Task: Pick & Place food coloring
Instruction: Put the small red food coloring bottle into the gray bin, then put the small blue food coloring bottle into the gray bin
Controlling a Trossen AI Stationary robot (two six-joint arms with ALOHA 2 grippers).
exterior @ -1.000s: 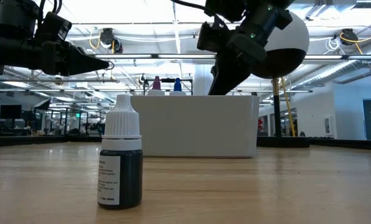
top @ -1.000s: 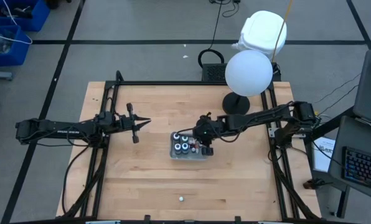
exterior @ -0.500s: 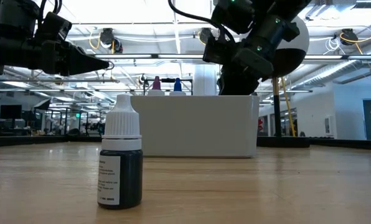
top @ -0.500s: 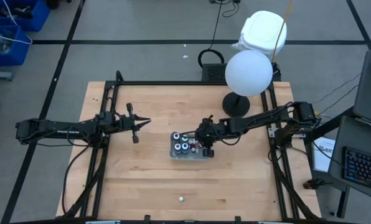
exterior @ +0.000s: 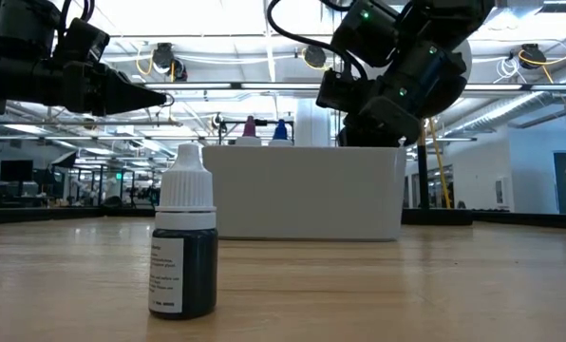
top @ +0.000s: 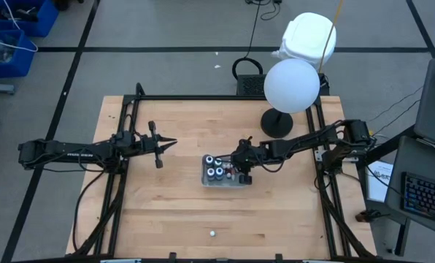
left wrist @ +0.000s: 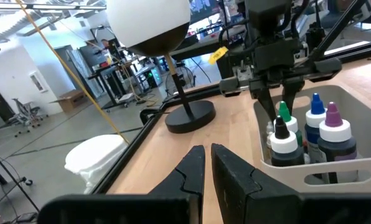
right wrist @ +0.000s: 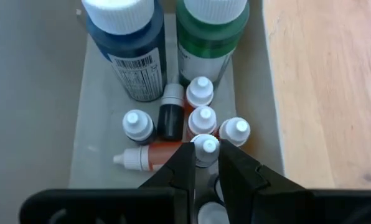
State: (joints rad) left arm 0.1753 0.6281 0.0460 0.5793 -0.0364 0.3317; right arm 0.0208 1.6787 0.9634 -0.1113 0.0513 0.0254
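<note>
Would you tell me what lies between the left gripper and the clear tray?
Only bare wooden table: in the high view nothing sits between the left gripper and the tray.

The right gripper (top: 239,169) hangs over the right end of the tray (top: 205,179), which sits near the middle of the table (top: 174,212). Directly below its fingertips, inside the tray, stands a cluster of small dropper bottles (right wrist: 202,118), one (right wrist: 205,149) touching the fingertips; another (right wrist: 145,158) lies on its side beside them. Farther along the tray, beyond that cluster, four larger bottles (right wrist: 132,46) stand together. The left gripper (top: 170,144) hovers well to the left of the tray, pointing toward it. A lone dropper bottle (top: 212,234) stands on the table near its front edge, well apart from both grippers. The lamp (top: 277,121) stands behind the right gripper.
</note>
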